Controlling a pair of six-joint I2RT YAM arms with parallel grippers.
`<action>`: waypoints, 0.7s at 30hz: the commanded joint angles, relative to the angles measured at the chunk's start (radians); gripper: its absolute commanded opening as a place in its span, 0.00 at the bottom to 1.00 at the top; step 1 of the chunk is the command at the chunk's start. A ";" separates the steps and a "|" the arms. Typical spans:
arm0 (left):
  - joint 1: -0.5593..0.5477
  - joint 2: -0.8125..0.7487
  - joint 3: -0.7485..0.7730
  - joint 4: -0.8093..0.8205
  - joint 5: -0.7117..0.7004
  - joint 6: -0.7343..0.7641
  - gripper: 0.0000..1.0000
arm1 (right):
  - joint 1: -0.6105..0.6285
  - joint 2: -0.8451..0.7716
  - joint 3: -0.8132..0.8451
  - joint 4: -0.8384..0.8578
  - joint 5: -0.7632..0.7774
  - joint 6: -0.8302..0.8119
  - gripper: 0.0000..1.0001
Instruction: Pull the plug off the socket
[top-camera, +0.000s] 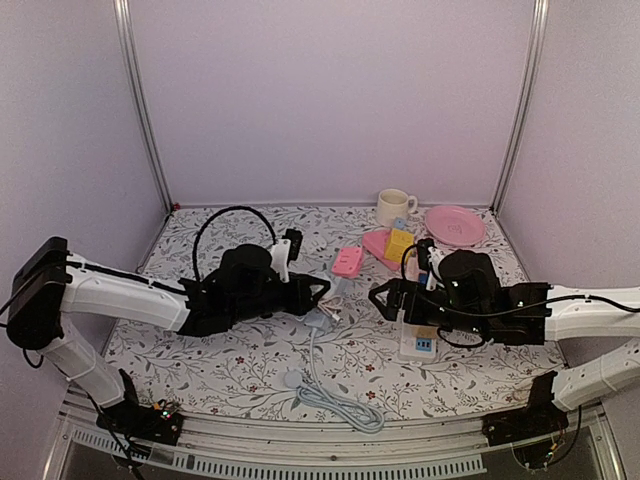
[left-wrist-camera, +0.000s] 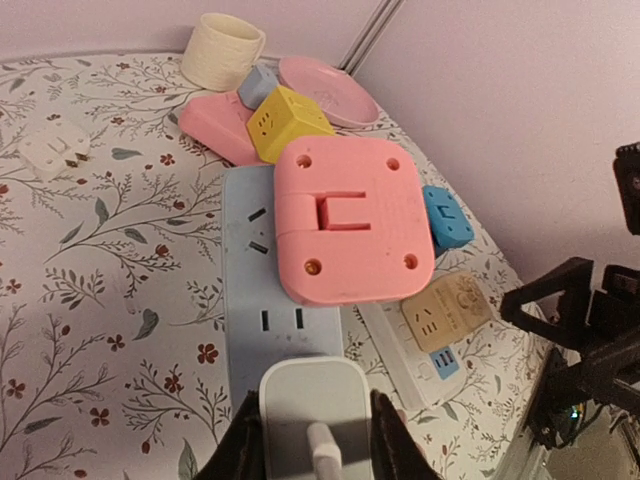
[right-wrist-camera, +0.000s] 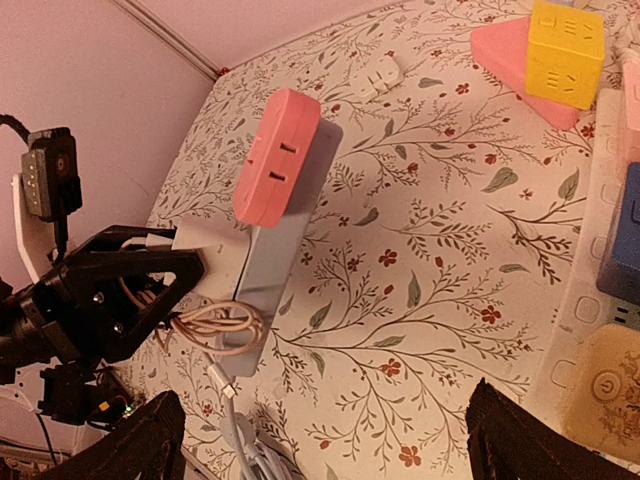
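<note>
White plug (left-wrist-camera: 312, 400) closest to us, pinched between left gripper (left-wrist-camera: 315, 440) fingers, seated on end of grey power strip (left-wrist-camera: 262, 300). We see strip at tabletop centre, pink adapter (left-wrist-camera: 350, 220) plugged at its far end. Right gripper (right-wrist-camera: 330, 445) spread wide, gripping nothing, over white strip (top-camera: 418, 340) toward right edge.

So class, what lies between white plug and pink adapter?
Between white plug and pink adapter: only unused socket slots of the grey power strip, seen from the left wrist.
</note>
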 joint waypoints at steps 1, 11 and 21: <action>-0.050 -0.077 -0.076 0.239 0.079 -0.001 0.00 | 0.005 0.013 -0.017 0.203 -0.045 0.027 0.99; -0.201 -0.062 -0.096 0.330 0.009 0.092 0.00 | 0.005 -0.050 -0.107 0.298 0.031 0.078 0.99; -0.276 0.008 -0.020 0.324 -0.054 0.168 0.00 | 0.005 -0.093 -0.172 0.351 -0.005 0.151 0.83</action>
